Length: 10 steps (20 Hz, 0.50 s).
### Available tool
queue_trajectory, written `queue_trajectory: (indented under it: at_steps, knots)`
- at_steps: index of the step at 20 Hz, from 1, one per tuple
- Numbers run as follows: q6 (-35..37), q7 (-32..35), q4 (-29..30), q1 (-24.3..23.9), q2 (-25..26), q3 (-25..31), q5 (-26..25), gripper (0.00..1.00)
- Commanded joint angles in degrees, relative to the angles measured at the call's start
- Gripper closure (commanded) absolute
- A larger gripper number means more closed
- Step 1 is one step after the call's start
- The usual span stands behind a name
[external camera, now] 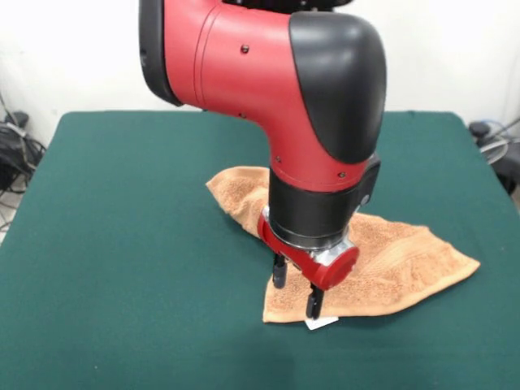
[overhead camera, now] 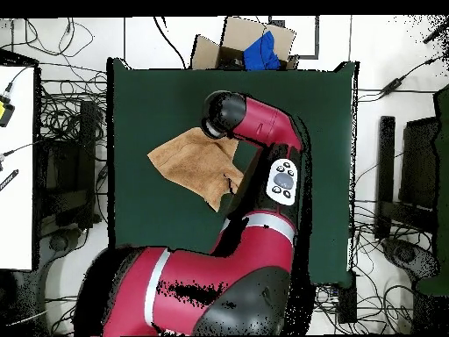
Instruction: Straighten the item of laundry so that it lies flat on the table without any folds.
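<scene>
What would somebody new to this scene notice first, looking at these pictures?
First, the big red and black arm coming down over the middle of the green table, its claw open, with both fingertips right at the near edge of the orange-tan towel. The towel lies rumpled and folded into a rough triangle, a small white tag peeking out at its near corner.

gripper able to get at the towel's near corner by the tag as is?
Probably yes. The gripper hangs open right over the towel, its fingertips just above the near corner beside the tag. Nothing lies between them on the table.
</scene>
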Motion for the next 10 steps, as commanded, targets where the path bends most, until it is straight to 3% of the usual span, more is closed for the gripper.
queue_trajectory:
  at_steps: [1, 10]
  knots:
    - [-4.08, 5.59, 7.35, -1.72, 1.56, 7.72, 1.11, 0.00]
    - [-5.88, 4.92, 8.00, -2.34, 2.87, 8.96, 0.54, 0.00]
